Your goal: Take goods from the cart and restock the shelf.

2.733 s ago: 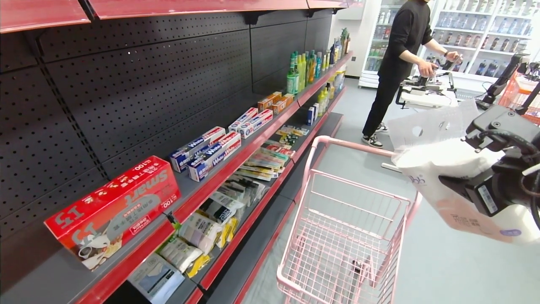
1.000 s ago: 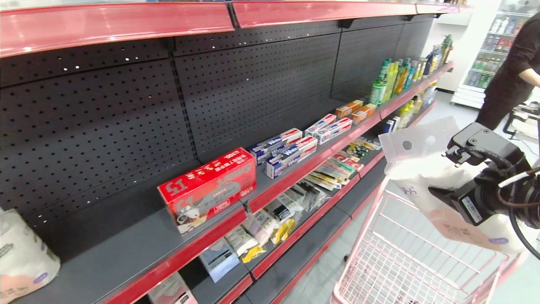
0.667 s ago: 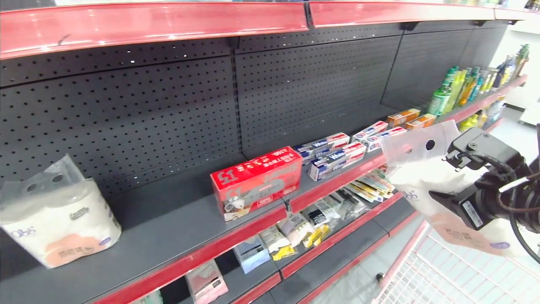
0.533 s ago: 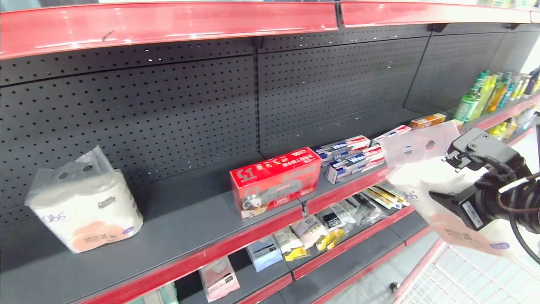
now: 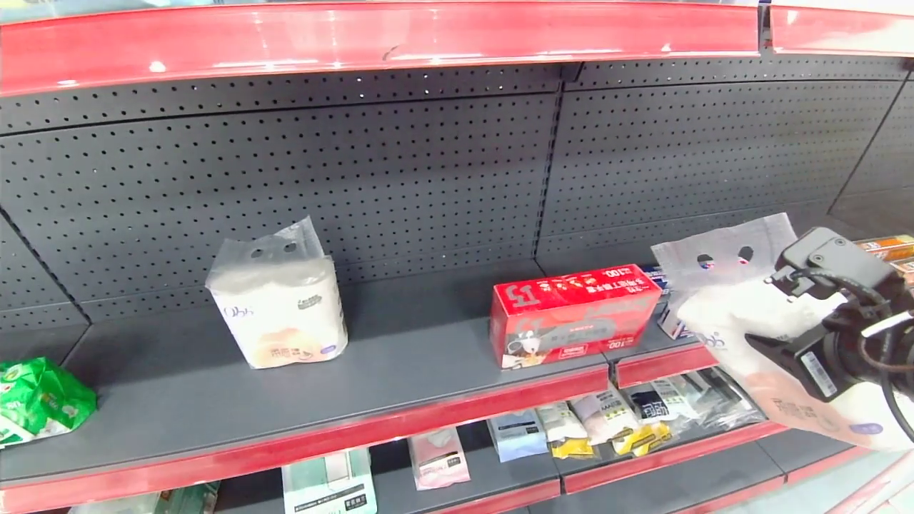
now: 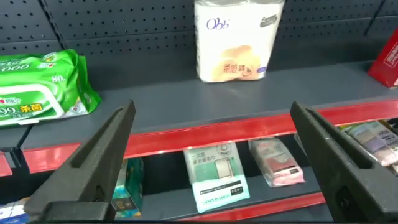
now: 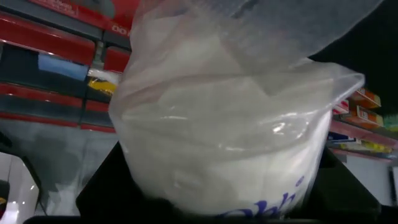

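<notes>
Holding a toilet-paper pack (image 5: pixel 735 321), the right gripper (image 5: pixel 782 350) was clamped around it in front of the shelf (image 5: pixel 214 400), right of the red box (image 5: pixel 571 314). The left gripper (image 6: pixel 211 152) gaped wide and empty, facing a second pack (image 6: pixel 236 37) standing on the shelf.

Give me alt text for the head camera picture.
The right gripper holds a bagged pack of toilet rolls before a store shelf. On it stand a matching pack and a red box, with a green packet far left.
</notes>
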Robot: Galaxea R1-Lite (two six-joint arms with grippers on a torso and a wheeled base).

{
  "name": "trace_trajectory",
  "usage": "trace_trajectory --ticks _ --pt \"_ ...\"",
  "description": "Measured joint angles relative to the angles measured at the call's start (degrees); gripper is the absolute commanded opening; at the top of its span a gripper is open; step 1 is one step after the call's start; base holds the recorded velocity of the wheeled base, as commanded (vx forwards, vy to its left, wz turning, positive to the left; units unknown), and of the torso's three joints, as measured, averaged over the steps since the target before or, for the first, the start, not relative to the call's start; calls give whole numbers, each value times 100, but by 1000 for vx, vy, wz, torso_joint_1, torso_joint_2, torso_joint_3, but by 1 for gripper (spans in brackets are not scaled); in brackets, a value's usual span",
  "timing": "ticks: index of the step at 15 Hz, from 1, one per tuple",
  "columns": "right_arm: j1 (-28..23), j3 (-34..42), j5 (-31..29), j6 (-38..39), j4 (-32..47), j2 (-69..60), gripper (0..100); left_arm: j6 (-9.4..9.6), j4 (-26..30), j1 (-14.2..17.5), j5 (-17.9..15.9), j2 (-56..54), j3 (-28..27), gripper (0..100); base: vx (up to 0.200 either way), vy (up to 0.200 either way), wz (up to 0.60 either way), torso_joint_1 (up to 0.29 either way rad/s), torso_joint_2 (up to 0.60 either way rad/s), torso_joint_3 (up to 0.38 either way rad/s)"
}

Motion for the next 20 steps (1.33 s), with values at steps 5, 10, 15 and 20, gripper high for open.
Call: trace_trajectory --ticks 5,10,15,20 --pt "-300 154 68 419 -22 -328 0 4 0 7 0 17 0 100 0 0 0 0 0 0" --pt "-333 304 83 2076 -29 -713 0 74 -5 -158 -137 324 0 100 0 0 0 0 0 0" --pt "-383 566 83 2147 -32 -1218 0 -308 -2 -254 -285 1247 -1141 100 0 0 0 0 0 0" --pt "-568 524 33 2152 -333 -1367 0 -327 -829 339 4 3940 -2365 100 0 0 0 0 0 0"
